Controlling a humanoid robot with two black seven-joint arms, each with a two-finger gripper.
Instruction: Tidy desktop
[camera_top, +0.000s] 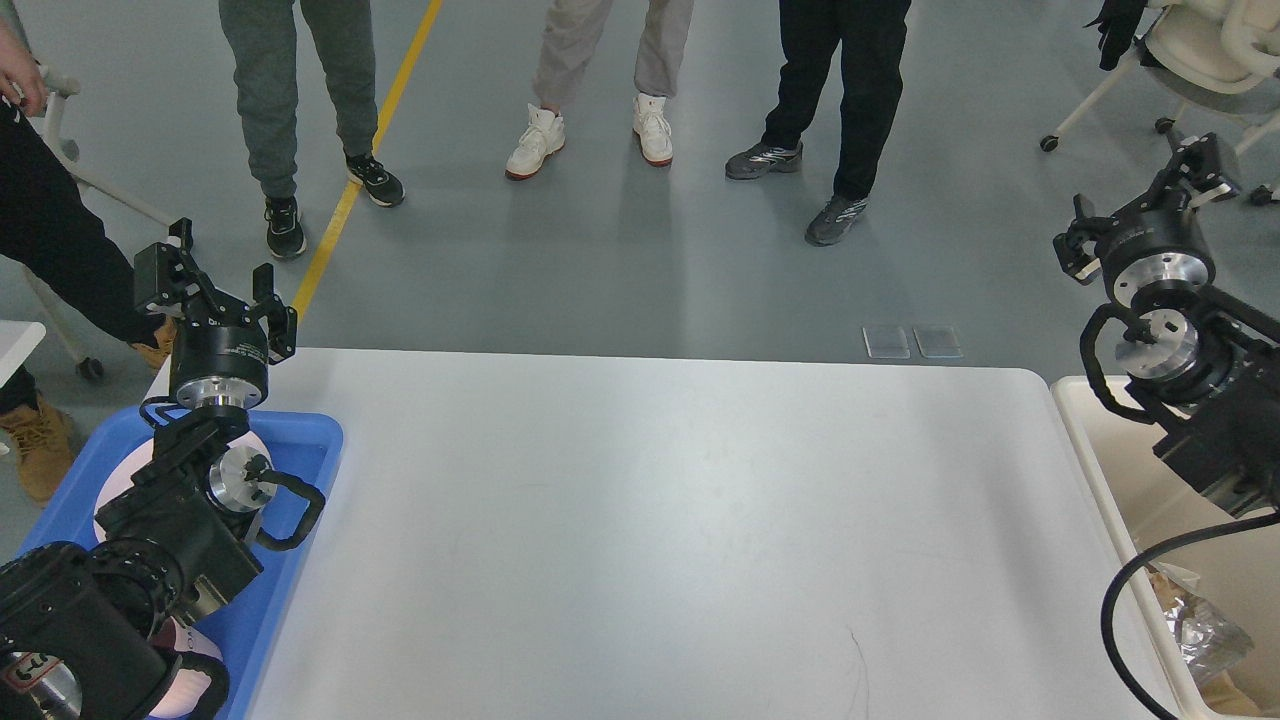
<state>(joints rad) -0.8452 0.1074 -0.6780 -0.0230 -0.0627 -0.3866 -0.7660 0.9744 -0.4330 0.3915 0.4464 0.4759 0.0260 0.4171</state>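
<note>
The white desktop (660, 520) fills the middle of the head view, and nothing lies on its visible surface. My left gripper (215, 288) stands raised over the table's far left corner, above the blue tray (305, 440). Its fingers are spread open with nothing between them. My right gripper (1138, 203) is raised beyond the table's far right corner, above the cream bin (1085, 440). It is also open and empty. My left arm covers much of the tray.
A pale pink plate (112, 490) shows in the tray under my left arm. Crumpled foil (1200, 630) lies in the bin. Several people stand on the grey floor beyond the far edge. A wheeled chair (1200, 60) is at the back right.
</note>
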